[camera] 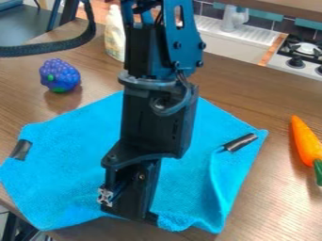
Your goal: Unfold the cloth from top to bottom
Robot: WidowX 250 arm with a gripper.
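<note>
One blue cloth (69,164) lies beneath my claw (133,207), parted or together I cannot tell; probably light and limp (likely to sag), it should pinch best at the raised fold (220,186) nearby.

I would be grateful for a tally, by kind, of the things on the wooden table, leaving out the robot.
Cloth: 1
Toy foods: 2 (carrot, bumpy blue-purple one)
Bottle: 1
Dark strips on the cloth: 2 (left-hand strip, right-hand strip)
Total: 6
</note>
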